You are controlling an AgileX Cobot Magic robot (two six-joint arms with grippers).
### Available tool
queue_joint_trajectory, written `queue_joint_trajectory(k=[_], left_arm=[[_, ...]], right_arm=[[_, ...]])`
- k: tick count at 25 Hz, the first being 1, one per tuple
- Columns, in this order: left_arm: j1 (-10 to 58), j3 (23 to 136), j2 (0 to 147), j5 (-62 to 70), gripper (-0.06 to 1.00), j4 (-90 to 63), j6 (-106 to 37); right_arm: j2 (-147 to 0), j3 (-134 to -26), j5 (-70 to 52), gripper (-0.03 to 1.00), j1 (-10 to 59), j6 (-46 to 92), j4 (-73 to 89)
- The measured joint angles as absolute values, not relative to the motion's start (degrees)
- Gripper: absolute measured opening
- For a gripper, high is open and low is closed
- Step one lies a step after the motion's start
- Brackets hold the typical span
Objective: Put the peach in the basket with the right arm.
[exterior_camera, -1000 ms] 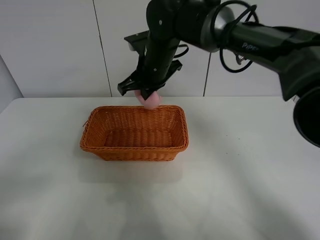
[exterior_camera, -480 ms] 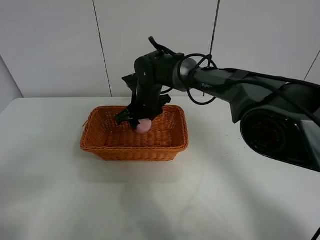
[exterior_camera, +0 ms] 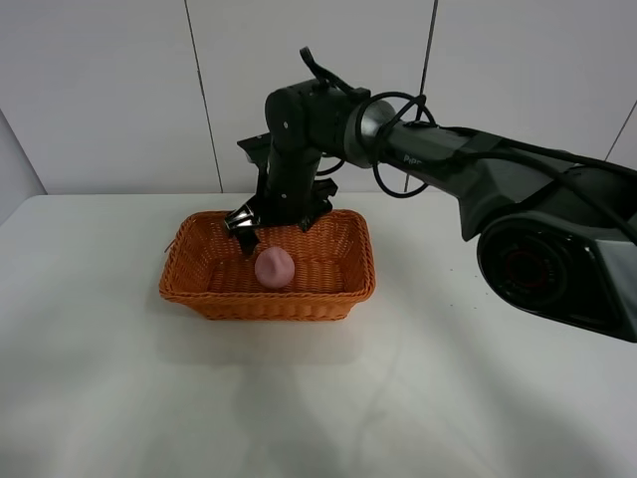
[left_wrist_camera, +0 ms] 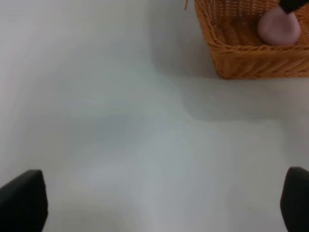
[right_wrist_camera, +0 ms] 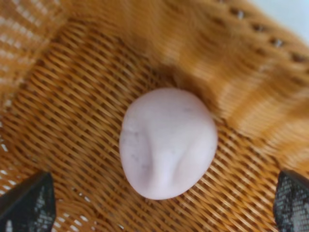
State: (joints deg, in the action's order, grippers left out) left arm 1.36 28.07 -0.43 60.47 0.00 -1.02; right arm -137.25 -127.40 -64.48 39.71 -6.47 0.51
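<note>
The white tabletop (exterior_camera: 478, 378) carries the basket (exterior_camera: 267, 301) near its far edge. The right arm (exterior_camera: 468, 169) reaches in from the right of the high view and bends down over the basket's far rim. Its pincer (exterior_camera: 274, 225) hangs above the basket's interior with its jaws spread wide and nothing gripped.

The peach (exterior_camera: 275, 267) lies loose on the woven floor, about the middle of the basket. It sits below the right pincer and a little nearer the camera, touching neither finger. In the right wrist view the two dark fingers (right_wrist_camera: 26, 203) stand far apart at either side. The peach (right_wrist_camera: 166, 142) rests on the wicker (right_wrist_camera: 72, 96) ahead of the gap between them.

The peach's long axis runs roughly crosswise to the line joining the fingers. Its narrower end points back toward that gap, and a shallow crease runs along its length. From the high view it looks almost round, and no tip can be told.

The left pincer (left_wrist_camera: 159, 200) hovers over bare tabletop with its fingers wide, and the basket (left_wrist_camera: 251, 60) with the peach (left_wrist_camera: 278, 26) lies near.
</note>
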Motion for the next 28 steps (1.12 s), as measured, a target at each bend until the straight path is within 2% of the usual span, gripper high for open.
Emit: queue_joint_trajectory(k=[7,15,28], left_arm=[[1.36,28.07,-0.43,60.47,0.99,0.00,-1.02],[1.36,28.07,-0.43,60.47,0.99,0.00,-1.02],[1.36,28.07,-0.43,60.47,0.99,0.00,-1.02]], right_arm=[[-136.99,-141.42,-69.42,0.69,39.34,-5.75,0.00],[-136.69,-142.56,-69.84,0.70,34.69,-5.49,0.37],[-136.69,-142.56,-69.84,0.70,13.50,-4.48,0.36]])
